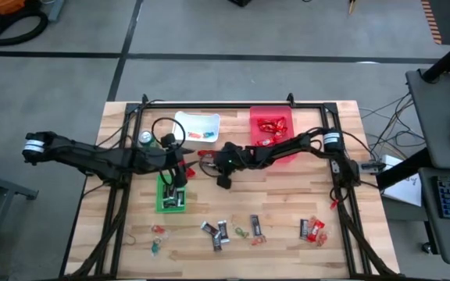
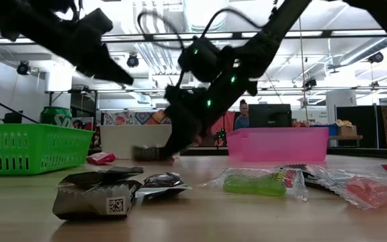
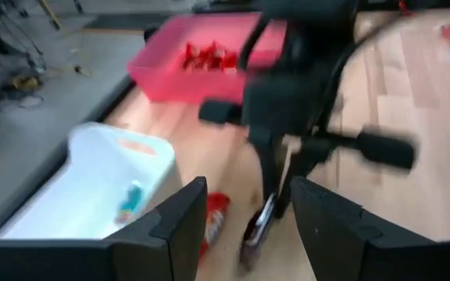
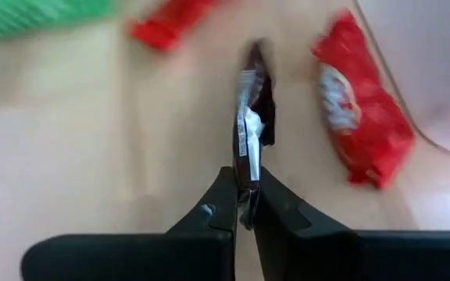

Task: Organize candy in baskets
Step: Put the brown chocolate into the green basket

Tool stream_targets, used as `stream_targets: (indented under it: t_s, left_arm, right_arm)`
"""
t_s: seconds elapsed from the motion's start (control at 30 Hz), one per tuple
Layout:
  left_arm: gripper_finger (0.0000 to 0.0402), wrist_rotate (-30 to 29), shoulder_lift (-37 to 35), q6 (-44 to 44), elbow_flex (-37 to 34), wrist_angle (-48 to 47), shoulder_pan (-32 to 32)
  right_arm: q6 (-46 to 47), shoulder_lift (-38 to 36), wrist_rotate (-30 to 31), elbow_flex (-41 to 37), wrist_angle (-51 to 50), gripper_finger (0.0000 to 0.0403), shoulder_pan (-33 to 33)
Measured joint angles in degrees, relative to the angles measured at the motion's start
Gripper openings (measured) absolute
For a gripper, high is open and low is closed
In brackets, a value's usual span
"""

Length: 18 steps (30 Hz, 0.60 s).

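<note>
Candy only partly sorted. Found one dark mini bar [image 4: 250, 109] nipped by the end of its wrapper in the right gripper [image 4: 243, 187], clamped tight on the foil. Placed it low at the table [image 1: 287, 203], in the bare stretch between the white basket [image 1: 180, 121], the red basket [image 1: 251, 129] and the green basket [image 1: 159, 191]. Could not tell whether lifted clear of the wood or resting on it. Noted red-wrapped bars [image 4: 358, 133] lying close on either side, untouched. Saw the left gripper [image 3: 248, 195] hanging just beside the same patch, partly open, holding nothing.

Made out red wrappers in the red basket, a few small pieces in the white one, dark wrappers in the green one. Saw more sweets loose along the near edge [image 1: 217, 232]: dark bars, red bars, small clear, green and orange pieces.

Judged the bar very light, with a stiff little block inside and a thin, crinkly, slippery wrapper around it. Reckoned a pinch on the flat crimped end enough to carry so slight a weight, though liable to let the bar swing or slide out if jerked. Would have preferred a hold across the body for a surer carry. Expected the tiny clear-wrapped pieces to be harder: soft, flat, best taken by a twisted tail.
</note>
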Motion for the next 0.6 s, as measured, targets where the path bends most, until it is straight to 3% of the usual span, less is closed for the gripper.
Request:
stream_targets:
  t_s: [0.2, 0.33, 0.6]
  left_arm:
    - [0.0171, 5.55, 1.04, -3.91, -2.85, 7.61, -0.47]
    - [0.0171, 5.81, 1.00, -3.99, -3.25, 10.26, -0.80]
    - [0.0171, 4.55, 1.78, -3.47, -3.22, 20.70, -0.79]
  right_arm:
    - [-0.17, -10.72, -0.80, -7.30, 0.19, 0.0015, 1.29]
    - [2.88, -17.66, -0.66, -15.00, 4.76, 0.0014, 2.31]
    - [9.28, -25.65, -0.94, -29.08, 30.13, 0.0014, 4.23]
